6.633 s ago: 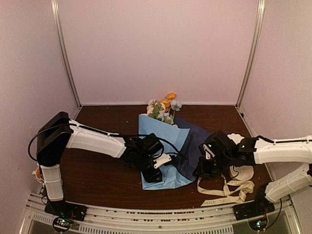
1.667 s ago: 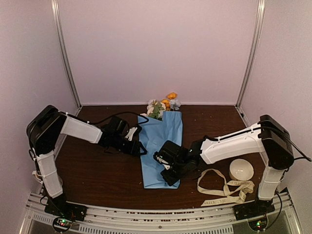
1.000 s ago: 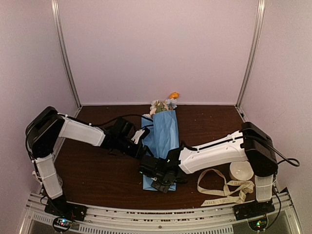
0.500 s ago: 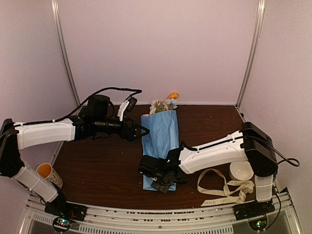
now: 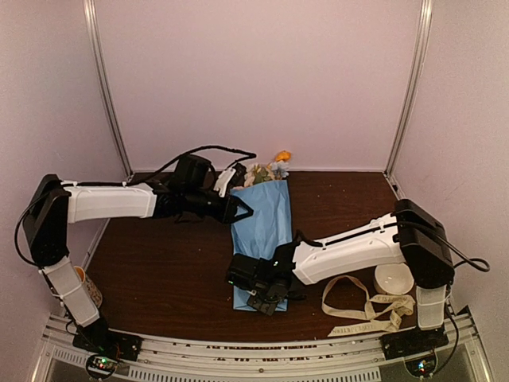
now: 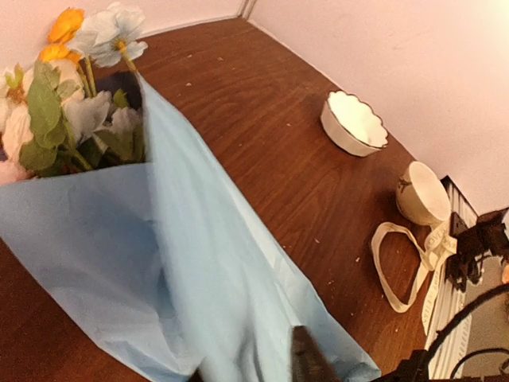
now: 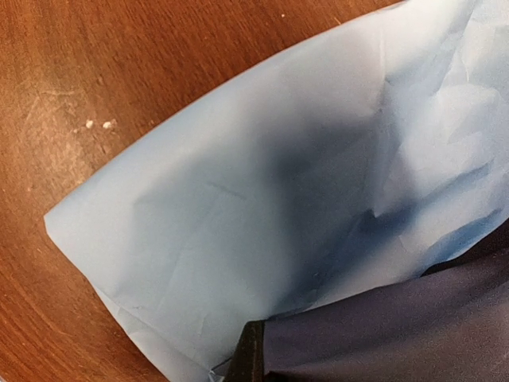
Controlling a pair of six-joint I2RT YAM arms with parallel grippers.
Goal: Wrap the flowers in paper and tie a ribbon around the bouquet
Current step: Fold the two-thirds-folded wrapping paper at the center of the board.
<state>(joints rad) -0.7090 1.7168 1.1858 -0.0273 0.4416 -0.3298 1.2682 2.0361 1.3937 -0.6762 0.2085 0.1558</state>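
The blue paper (image 5: 266, 231) lies folded lengthwise around the flowers (image 5: 266, 169), whose orange, white and pale blue blooms (image 6: 71, 87) poke from its far end. My left gripper (image 5: 242, 209) hovers at the paper's upper left edge. Its fingers (image 6: 306, 362) stand apart over the folded sheet (image 6: 159, 270) and hold nothing. My right gripper (image 5: 256, 293) rests on the paper's near end, shut on a fold of it. One dark finger (image 7: 250, 354) shows against the shadowed flap (image 7: 382, 318). The cream ribbon (image 5: 370, 310) lies loose at the front right.
A white bowl (image 5: 394, 278) sits beside the ribbon. The left wrist view shows a scalloped bowl (image 6: 354, 123), a cup (image 6: 421, 195) and the ribbon (image 6: 406, 263). A paper cup (image 5: 83, 286) stands near the left arm's base.
The right flap of the paper was drawn over to the left. My left arm rose and moved to the paper's upper left edge and its jaws narrowed. The right arm moved left and down onto the paper.
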